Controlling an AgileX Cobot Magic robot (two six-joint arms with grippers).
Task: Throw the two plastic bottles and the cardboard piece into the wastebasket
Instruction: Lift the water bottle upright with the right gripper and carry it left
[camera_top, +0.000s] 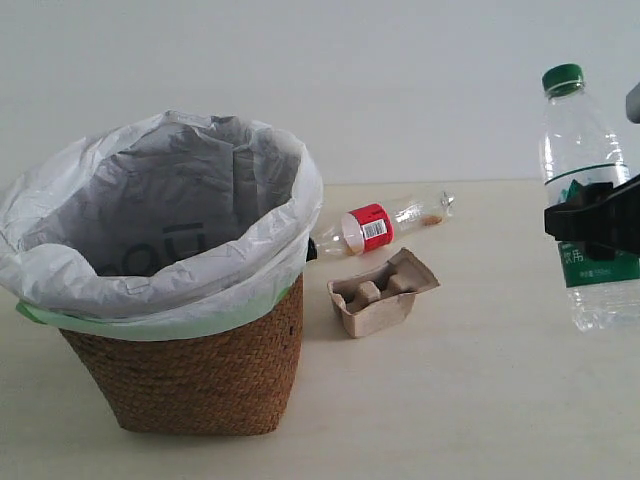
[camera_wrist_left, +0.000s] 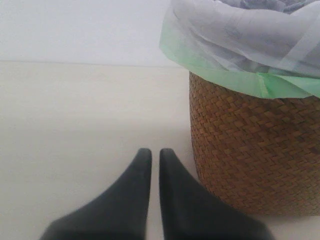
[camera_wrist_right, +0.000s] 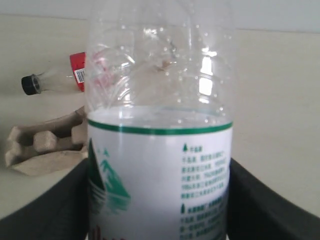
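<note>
My right gripper (camera_top: 592, 222) is shut on the larger bottle (camera_top: 580, 140), clear with a green cap and a green-white label, holding it upright at the far right. In the right wrist view the bottle (camera_wrist_right: 157, 150) fills the gap between the black fingers (camera_wrist_right: 265, 205) of that gripper (camera_wrist_right: 157, 205). The slimmer red-label bottle (camera_top: 370, 228) lies on its side behind the beige cardboard piece (camera_top: 383, 293), just right of the wicker wastebasket (camera_top: 190, 380). My left gripper (camera_wrist_left: 155, 152) is shut on nothing, well above the table beside the wastebasket (camera_wrist_left: 250, 160); it is out of the exterior view.
The wastebasket's white bag liner (camera_top: 150, 200) with a pale green edge flares wide over the rim. Bare beige table (camera_top: 480, 400) lies in front of the cardboard piece and the held bottle. A plain white wall stands behind.
</note>
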